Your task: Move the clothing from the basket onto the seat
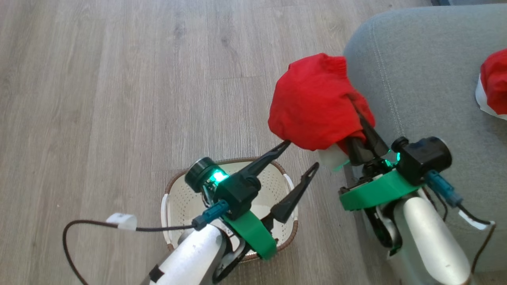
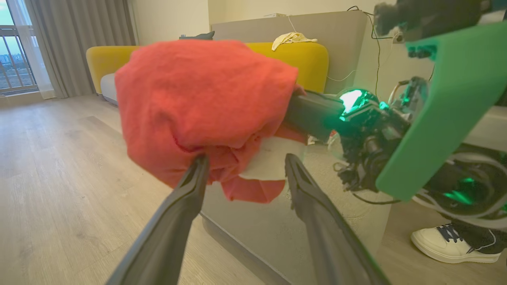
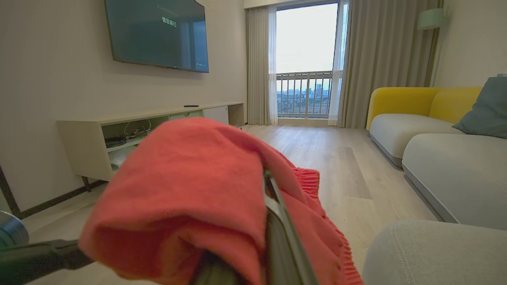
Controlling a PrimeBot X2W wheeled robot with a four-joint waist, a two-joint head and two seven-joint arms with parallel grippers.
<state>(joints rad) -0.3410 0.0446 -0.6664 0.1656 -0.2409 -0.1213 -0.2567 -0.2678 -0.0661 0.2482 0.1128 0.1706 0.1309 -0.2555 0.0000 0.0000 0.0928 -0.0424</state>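
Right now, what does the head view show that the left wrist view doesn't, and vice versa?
The head view adds the basket on the floor and a second red garment lying on the seat. The left wrist view adds a white sneaker and a yellow sofa. Both share the red garment gripped by the shut right gripper, with the open left gripper at its lower edge.

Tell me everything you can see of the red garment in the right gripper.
The soft bright red fabric garment hangs bunched into a rounded bundle, clamped by the right gripper, its dark fingers shut. A ribbed hem shows on its far edge, a white panel underneath. It is off the floor at the grey upholstered seat cushion's rounded corner; contact there is unclear. One fingertip of the open left gripper sits at its lower edge.
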